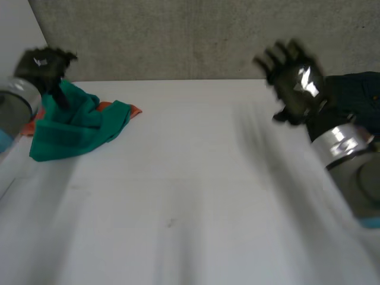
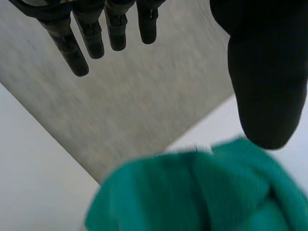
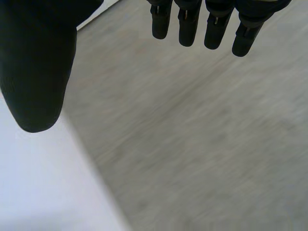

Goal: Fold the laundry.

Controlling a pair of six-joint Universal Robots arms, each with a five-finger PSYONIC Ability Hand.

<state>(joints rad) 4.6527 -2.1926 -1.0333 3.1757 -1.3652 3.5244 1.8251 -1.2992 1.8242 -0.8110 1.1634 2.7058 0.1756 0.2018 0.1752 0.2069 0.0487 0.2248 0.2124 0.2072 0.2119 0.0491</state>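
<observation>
A crumpled green cloth (image 1: 74, 127) lies in a heap at the table's far left, with a bit of orange cloth (image 1: 122, 108) peeking out beneath it. My left hand (image 1: 44, 66) hovers just above the heap's far left part, fingers straight and open. In the left wrist view the green cloth (image 2: 202, 192) bulges under the palm, below the straight fingers (image 2: 72, 45) and the thumb (image 2: 267, 82), untouched. My right hand (image 1: 295, 80) is raised above the table's far right, fingers spread and open. In its wrist view the fingers (image 3: 192, 26) and the thumb (image 3: 36, 72) hold nothing.
The white table (image 1: 190, 202) stretches from the heap to the right arm. A grey wall (image 1: 196, 35) runs behind the table's far edge. A dark green cloth (image 1: 356, 98) lies at the far right, behind my right arm.
</observation>
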